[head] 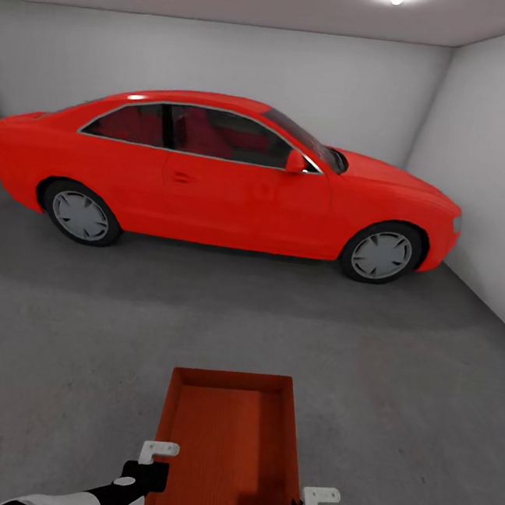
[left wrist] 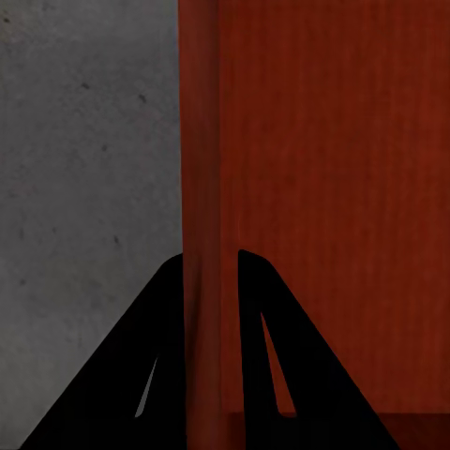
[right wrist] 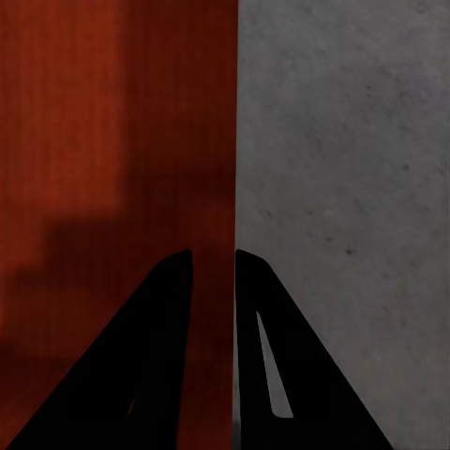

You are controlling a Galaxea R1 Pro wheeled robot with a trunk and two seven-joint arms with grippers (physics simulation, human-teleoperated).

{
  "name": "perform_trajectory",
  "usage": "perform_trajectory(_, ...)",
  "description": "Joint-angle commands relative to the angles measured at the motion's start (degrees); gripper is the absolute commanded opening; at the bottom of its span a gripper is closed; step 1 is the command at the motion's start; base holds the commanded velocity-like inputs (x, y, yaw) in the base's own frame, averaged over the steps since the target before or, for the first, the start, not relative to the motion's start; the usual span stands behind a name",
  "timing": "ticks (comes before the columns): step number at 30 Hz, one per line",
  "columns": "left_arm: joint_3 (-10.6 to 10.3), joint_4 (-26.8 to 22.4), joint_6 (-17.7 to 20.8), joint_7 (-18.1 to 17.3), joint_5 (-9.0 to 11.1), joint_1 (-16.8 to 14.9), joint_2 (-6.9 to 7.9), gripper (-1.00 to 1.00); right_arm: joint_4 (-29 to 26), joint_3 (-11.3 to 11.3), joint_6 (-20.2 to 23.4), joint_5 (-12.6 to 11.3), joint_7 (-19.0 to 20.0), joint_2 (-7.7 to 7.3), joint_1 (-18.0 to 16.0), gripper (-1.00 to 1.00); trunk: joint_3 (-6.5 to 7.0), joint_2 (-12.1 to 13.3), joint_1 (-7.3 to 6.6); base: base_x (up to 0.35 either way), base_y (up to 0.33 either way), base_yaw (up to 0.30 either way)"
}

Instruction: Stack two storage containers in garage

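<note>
I am in the garage, facing the side of a red two-door car (head: 222, 174) parked at the far side against the white back wall (head: 227, 61). Between me and the car lies open grey concrete floor (head: 79, 327). 1 orange-red storage container (head: 226, 446) sits in front of me, its long axis running away from me, open top up, the ribbed bottom showing. I cannot tell whether it rests on the concrete or hangs just above it.

My left gripper (left wrist: 214, 281) straddles the container's left long wall, 1 finger outside and 1 inside, pinched onto that wall. My right gripper (right wrist: 214, 272) does the same on the right long wall, closed around the thin rim. Both holds are at the near end of the bin.

I judge this bin light and fairly stiff, but the walls are thin and smooth plastic, so they could flex or slide between my fingers if I tilt it. Holding the 2 opposite long walls keeps it level; since I hold the near end, the far end may sag. When I stack, the low walls give little margin, so the 2 bins must line up squarely.
</note>
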Motion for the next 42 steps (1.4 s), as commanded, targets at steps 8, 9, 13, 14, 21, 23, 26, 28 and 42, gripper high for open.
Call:
perform_trajectory(8,1.2,-1.9,-0.3,-0.1,-1.0,-0.1,-2.20,-1.00,0.2,0.2,-0.1,-0.1,-0.2,0.01,0.0,-1.00,-0.86,-0.1,0.03,0.000,0.000,0.000)
perform_trajectory(9,1.2,-1.9,-0.3,-0.1,-1.0,-0.1,-2.20,-1.00,0.2,0.2,-0.1,-0.1,-0.2,0.01,0.0,-1.00,-0.95,-0.1,0.03,0.000,0.000,0.000)
perform_trajectory(13,1.2,-1.9,-0.2,-0.3,-1.0,-0.1,-2.08,-1.00,0.2,0.2,-0.1,-0.2,-0.2,0.01,0.0,-1.00,-1.33,-0.1,0.03,0.000,0.000,0.000)
perform_trajectory(14,1.2,-1.9,-0.2,-0.4,-1.0,-0.1,-2.12,-1.00,0.2,0.1,-0.1,-0.2,-0.2,0.01,0.0,-1.00,-1.42,-0.1,0.03,0.000,0.000,0.000)
perform_trajectory(21,1.1,-1.9,-0.1,-0.5,-1.0,-0.1,-2.31,-1.00,0.2,0.0,-0.1,-0.2,-0.2,0.01,0.0,-1.00,-2.07,-0.1,0.03,0.000,0.000,0.000)
perform_trajectory(23,1.0,-1.9,-0.1,-0.5,-1.0,-0.1,-2.35,-1.00,0.2,0.0,-0.1,-0.2,-0.2,0.01,0.0,-1.00,-2.26,-0.1,0.03,0.000,0.000,0.000)
perform_trajectory(26,1.0,-1.9,-0.1,-0.5,-1.0,-0.1,-2.24,-1.00,0.2,-0.1,-0.1,-0.2,0.0,0.01,0.0,-1.00,-2.54,-0.1,0.03,0.000,0.000,0.000)
perform_trajectory(28,1.0,-1.9,0.0,-0.5,-1.0,-0.1,-2.15,-1.00,0.2,-0.1,-0.1,-0.3,0.1,0.01,0.0,-1.00,-2.72,-0.1,0.03,0.000,0.000,0.000)
perform_trajectory(42,1.1,-1.9,-0.1,-0.5,-1.0,-0.1,-2.27,-1.00,0.2,-0.1,-0.2,-0.3,-0.1,-0.06,0.0,-1.00,-4.03,-0.1,0.03,0.000,0.000,0.000)
